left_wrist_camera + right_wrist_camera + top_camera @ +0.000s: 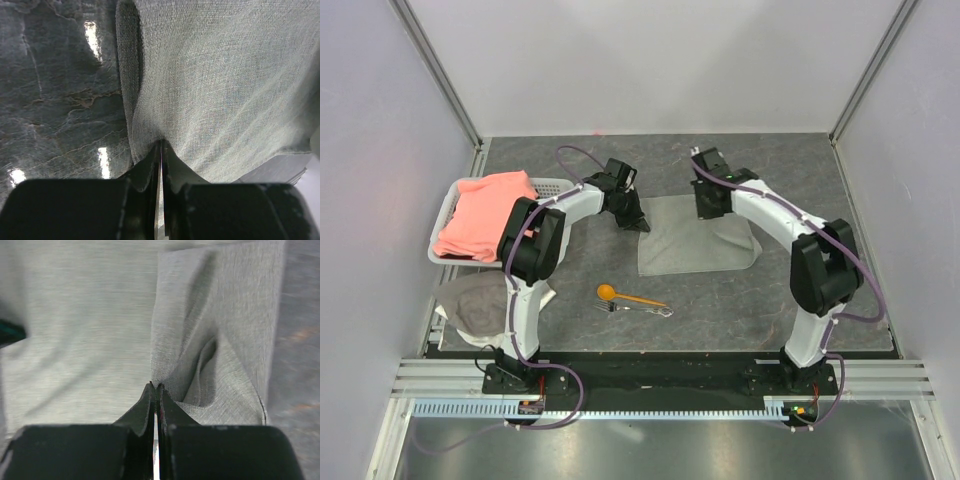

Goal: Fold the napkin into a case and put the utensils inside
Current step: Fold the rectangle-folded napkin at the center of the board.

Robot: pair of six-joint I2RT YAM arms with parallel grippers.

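The light grey napkin (695,238) lies on the dark table between my arms. My left gripper (636,222) is shut on the napkin's far left corner; in the left wrist view the cloth (225,90) spreads out from the pinched fingertips (161,144). My right gripper (705,207) is shut on the napkin's right edge; in the right wrist view the cloth (210,340) bunches in a fold at the fingertips (155,386). The orange spoon (625,295) and the silvery fork (638,309) lie side by side in front of the napkin.
A white basket (448,212) at the left holds a salmon-pink cloth (485,212). A whitish-grey rag (472,305) lies in front of it beside the left arm's base. The metal rail (660,375) runs along the near edge.
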